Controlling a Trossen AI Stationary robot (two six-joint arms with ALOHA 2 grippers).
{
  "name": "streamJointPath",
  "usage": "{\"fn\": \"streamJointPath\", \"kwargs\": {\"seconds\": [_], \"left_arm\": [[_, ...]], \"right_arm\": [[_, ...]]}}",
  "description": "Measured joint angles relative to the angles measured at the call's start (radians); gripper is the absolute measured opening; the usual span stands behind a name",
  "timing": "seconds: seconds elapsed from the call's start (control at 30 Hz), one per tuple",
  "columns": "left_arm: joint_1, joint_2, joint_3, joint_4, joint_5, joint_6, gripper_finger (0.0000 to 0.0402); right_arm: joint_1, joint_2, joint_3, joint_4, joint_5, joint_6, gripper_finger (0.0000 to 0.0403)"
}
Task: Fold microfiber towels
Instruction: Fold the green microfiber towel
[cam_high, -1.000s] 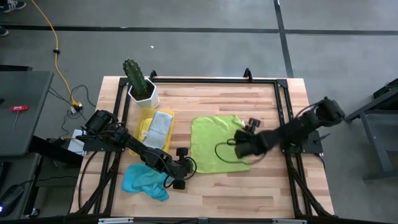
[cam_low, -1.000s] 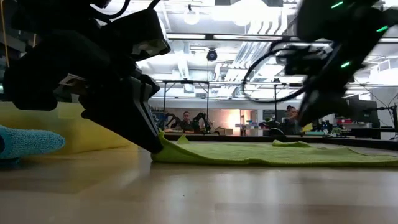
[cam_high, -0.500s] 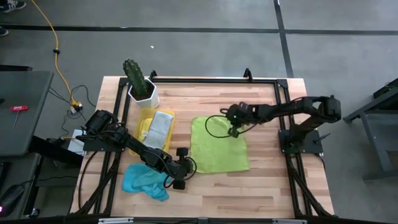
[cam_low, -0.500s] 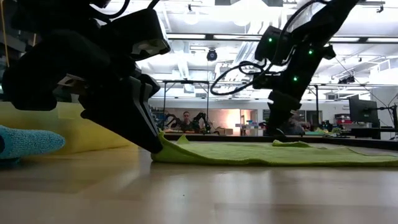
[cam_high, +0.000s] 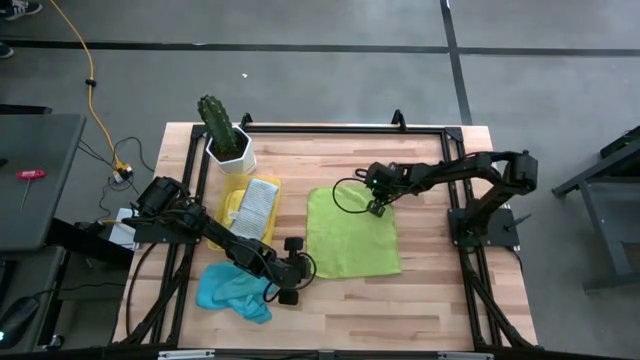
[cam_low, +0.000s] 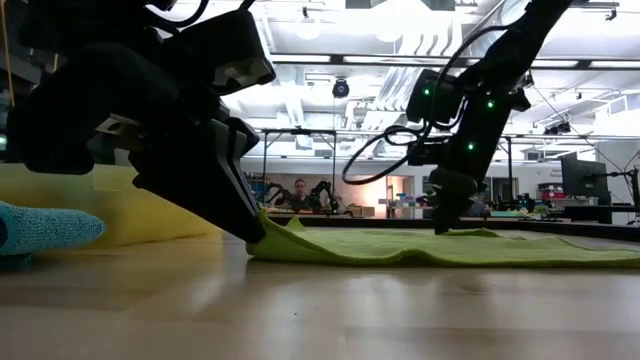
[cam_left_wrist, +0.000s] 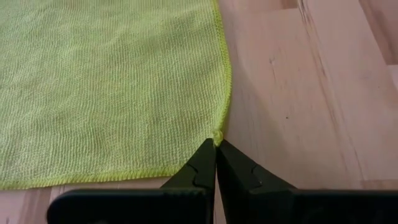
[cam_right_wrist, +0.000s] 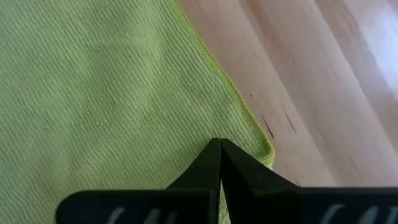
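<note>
A lime green microfiber towel (cam_high: 350, 232) lies spread flat in the middle of the table (cam_high: 430, 300). My left gripper (cam_high: 303, 268) is shut at the towel's near left corner. My right gripper (cam_high: 377, 208) is shut at its far right corner. A light blue towel (cam_high: 232, 290) lies crumpled on the table near the left arm. A grey towel (cam_high: 258, 205) lies folded on the yellow things (cam_high: 232, 205) at the far left. My left gripper pinches the green towel's near left corner (cam_left_wrist: 217, 135) between its two fingertips, slanting down from the table's left. The corner is raised a little off the wood (cam_low: 262, 235); the rest of the towel lies flat. My right gripper has its shut fingertips on the towel just inside the far right corner (cam_right_wrist: 264, 149), pointing steeply down from above. Whether cloth is caught between the tips, I cannot tell. The towel lies flat on the table there (cam_low: 470, 236).
A cactus in a white pot (cam_high: 225, 135) stands at the table's far left corner. A black frame (cam_high: 340, 130) runs along the far and side edges. Bare wood lies to the right of the green towel and along the near edge.
My right gripper has swung from over the towel's right side toward the far edge, turning its wrist, and has come down onto the far right corner. The towel has stayed flat. My left gripper has kept its place at the near left corner.
</note>
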Motion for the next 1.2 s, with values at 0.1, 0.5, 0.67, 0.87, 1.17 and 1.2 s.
{"fn": "streamJointPath", "kwargs": {"seconds": [0.1,0.5,0.67,0.87,1.17,1.2], "left_arm": [[0.000,0.000,0.000,0.000,0.000,0.007,0.0001],[0.000,0.000,0.000,0.006,0.000,0.009,0.0001],[0.000,0.000,0.000,0.006,0.000,0.009,0.0001],[0.000,0.000,0.000,0.006,0.000,0.009,0.0001],[0.000,0.000,0.000,0.006,0.000,0.009,0.0001],[0.000,0.000,0.000,0.006,0.000,0.009,0.0001]], "right_arm": [[0.001,-0.001,0.001,-0.018,0.022,-0.008,0.0000],[0.001,-0.128,0.000,-0.242,0.179,-0.017,0.0000],[0.000,-0.182,0.000,-0.378,0.297,0.007,0.0000],[0.001,-0.267,0.000,-0.341,0.279,0.036,0.0000],[0.001,-0.212,-0.001,-0.166,-0.081,0.064,0.0000],[-0.001,-0.188,-0.001,-0.161,-0.081,0.063,0.0000]]}}
